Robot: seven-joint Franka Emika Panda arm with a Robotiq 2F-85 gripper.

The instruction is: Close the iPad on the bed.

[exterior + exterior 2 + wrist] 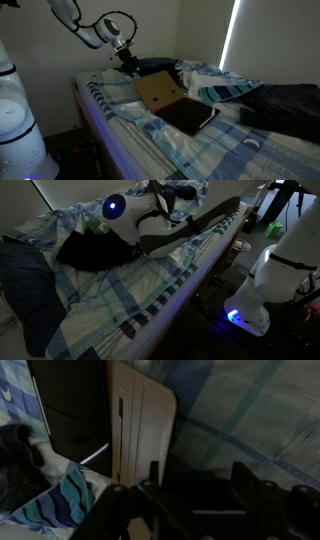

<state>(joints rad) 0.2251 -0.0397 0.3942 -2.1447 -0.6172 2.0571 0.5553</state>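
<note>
Wrist view: my claw [196, 472] hangs spread and empty; the open tablet [72, 410] lies on the bed [250, 420] just ahead, tan cover [140, 430] nearest. A glancing push might slide it rather than fold it.

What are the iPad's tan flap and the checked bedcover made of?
Flap: likely matte leather or imitation, stiff and flat, no shine. Bedcover: soft woven cloth, probably cotton; it wrinkles and carries a blue plaid.
</note>
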